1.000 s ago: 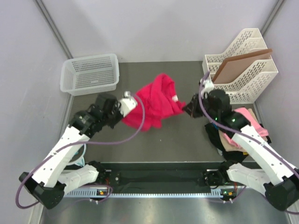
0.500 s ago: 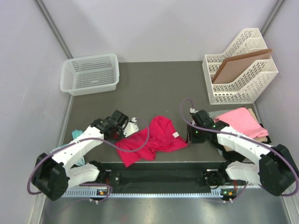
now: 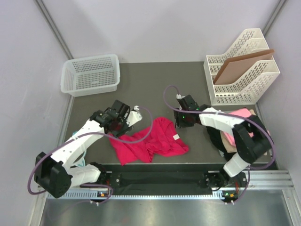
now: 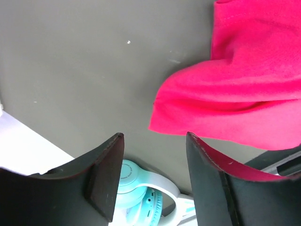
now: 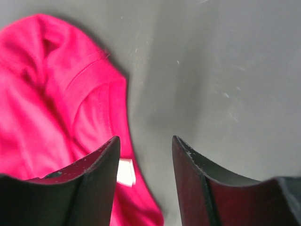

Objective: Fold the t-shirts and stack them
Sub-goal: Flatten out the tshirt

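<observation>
The crimson-pink t-shirt (image 3: 151,142) lies crumpled on the dark table near the front edge, with its white label (image 3: 175,137) showing. My left gripper (image 3: 114,131) hangs open just beside the shirt's left edge, holding nothing; in the left wrist view the gripper (image 4: 155,139) frames bare table, with the shirt (image 4: 244,94) up to the right. My right gripper (image 3: 181,124) is open above the shirt's right edge; the right wrist view has the gripper (image 5: 146,140) over bare table, the shirt (image 5: 51,103) and label (image 5: 126,172) to the left. Light pink (image 3: 243,113), beige (image 3: 229,144) and black (image 3: 214,136) shirts lie piled at the right.
A white mesh basket (image 3: 91,74) stands at the back left. A white file organizer (image 3: 242,66) holding a brown board stands at the back right. Turquoise headphones (image 4: 136,188) lie on the table's near-left corner, under the left arm.
The shirt was carried from mid-table down to the front and let go. Both grippers opened. The right gripper drew back and to the left of where it released.
</observation>
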`<state>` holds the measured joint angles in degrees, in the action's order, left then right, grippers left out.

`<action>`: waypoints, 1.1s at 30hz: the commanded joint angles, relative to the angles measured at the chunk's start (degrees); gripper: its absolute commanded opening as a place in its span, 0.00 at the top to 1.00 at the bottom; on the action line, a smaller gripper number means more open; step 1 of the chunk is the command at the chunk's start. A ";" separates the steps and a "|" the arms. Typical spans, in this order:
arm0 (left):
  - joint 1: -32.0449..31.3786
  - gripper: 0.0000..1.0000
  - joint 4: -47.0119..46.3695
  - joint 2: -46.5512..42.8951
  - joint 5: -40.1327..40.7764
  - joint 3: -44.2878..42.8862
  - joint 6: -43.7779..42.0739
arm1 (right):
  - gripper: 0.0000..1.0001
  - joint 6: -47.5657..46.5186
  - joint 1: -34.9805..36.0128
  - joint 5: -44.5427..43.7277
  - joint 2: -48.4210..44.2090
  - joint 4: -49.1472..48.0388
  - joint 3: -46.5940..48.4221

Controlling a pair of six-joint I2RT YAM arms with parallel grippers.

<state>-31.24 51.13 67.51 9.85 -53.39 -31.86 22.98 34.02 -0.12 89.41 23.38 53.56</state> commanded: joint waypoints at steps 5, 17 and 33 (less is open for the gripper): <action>0.22 0.40 3.01 -1.33 -6.15 1.44 2.94 | 0.53 -2.24 0.52 6.09 10.70 -7.91 6.20; 0.57 0.39 -8.76 2.62 -0.54 9.97 10.04 | 0.54 -2.51 0.52 8.73 13.95 -9.22 9.11; 1.01 0.01 -10.18 4.92 -2.20 4.52 17.97 | 1.00 -2.06 2.01 9.44 15.10 -9.58 6.65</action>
<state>-30.41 41.58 75.79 9.78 -45.01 -16.36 21.08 34.76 9.26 103.77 13.19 60.84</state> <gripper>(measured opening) 0.952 0.011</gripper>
